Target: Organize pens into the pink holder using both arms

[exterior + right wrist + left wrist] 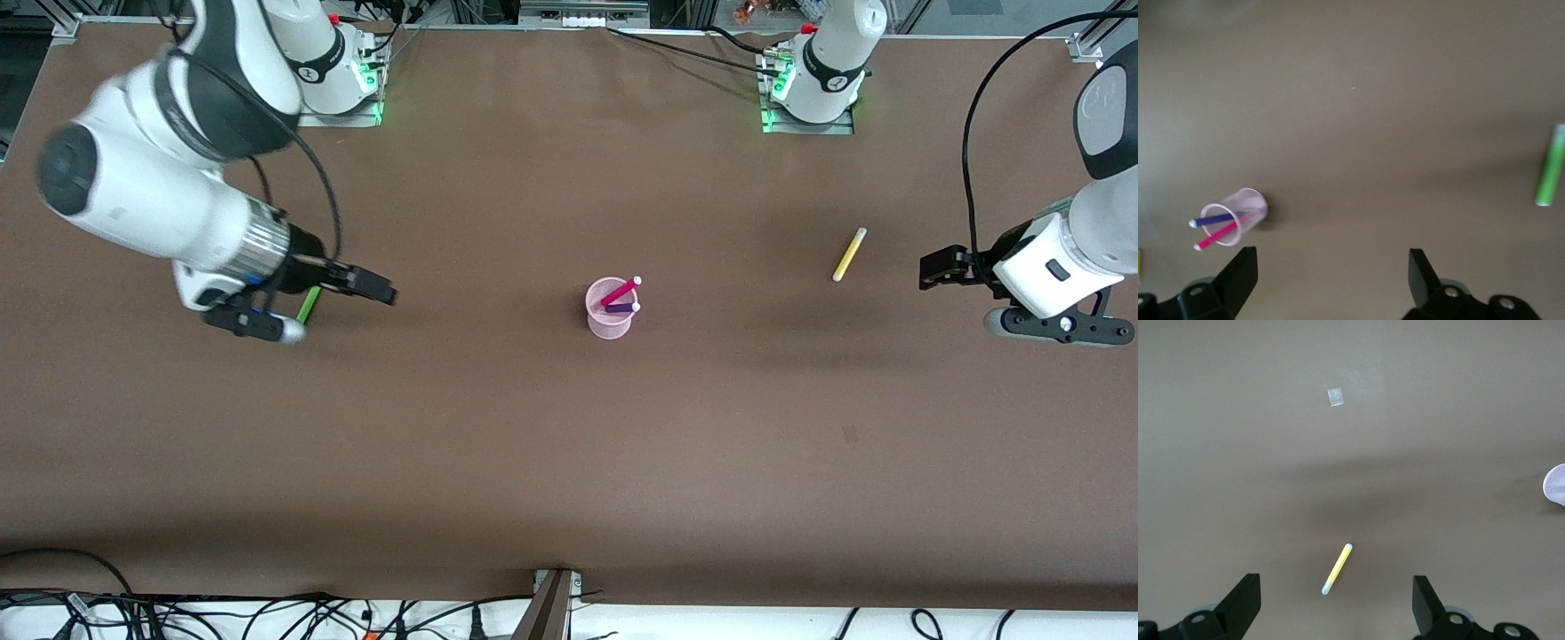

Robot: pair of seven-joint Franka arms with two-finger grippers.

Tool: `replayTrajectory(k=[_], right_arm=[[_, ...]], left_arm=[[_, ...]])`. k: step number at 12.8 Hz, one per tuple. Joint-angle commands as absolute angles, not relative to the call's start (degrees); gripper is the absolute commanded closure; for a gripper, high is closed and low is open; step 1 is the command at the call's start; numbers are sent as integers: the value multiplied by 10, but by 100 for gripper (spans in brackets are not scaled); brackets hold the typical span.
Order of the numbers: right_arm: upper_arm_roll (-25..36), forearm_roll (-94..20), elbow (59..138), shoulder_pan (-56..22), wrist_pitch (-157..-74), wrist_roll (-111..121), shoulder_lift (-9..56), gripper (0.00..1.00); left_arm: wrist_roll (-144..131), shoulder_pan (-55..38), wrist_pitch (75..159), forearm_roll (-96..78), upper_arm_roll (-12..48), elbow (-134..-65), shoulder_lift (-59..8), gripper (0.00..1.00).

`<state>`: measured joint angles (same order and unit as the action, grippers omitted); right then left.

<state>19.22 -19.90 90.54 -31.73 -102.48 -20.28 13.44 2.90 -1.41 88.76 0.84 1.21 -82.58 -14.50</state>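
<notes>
Front view shows a brown table [569, 462] with both arms extended high above it. The right arm [169, 204] reaches in from its base, and the right gripper [378, 289] is over the table near the green pen [308, 304], its fingers spread wide with nothing between them. The left arm [1080, 240] enters at its own end of the table; the left gripper [938, 268] is over bare table surface near the yellow pen [849, 254], its fingers likewise fully apart and empty.

The pink holder [609, 311] stands upright near the table centre, between the two grippers and well apart from both. It contains two pens: the magenta pen [620, 292] and the dark purple pen [621, 308], both leaning with their pale ends above the rim.

The green pen lies flat on the table, partly hidden under the right arm's wrist. The yellow pen lies flat toward the left arm's end, farther from the front camera than the holder.

A small pale square mark [1335, 397] is visible on the table in the left wrist view.
</notes>
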Motion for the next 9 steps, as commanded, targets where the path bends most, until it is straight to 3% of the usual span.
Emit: replayTrajectory(k=[1, 3, 9], right_arm=[[98, -80, 919, -220, -971, -133, 68, 0], [41, -48, 920, -142, -937, -74, 37, 0], [35, -11, 910, -99, -900, 12, 14, 0]], left_arm=[[19, -15, 895, 21, 16, -833, -139, 0], [18, -16, 895, 21, 16, -835, -140, 0], [16, -16, 895, 21, 17, -835, -139, 0]])
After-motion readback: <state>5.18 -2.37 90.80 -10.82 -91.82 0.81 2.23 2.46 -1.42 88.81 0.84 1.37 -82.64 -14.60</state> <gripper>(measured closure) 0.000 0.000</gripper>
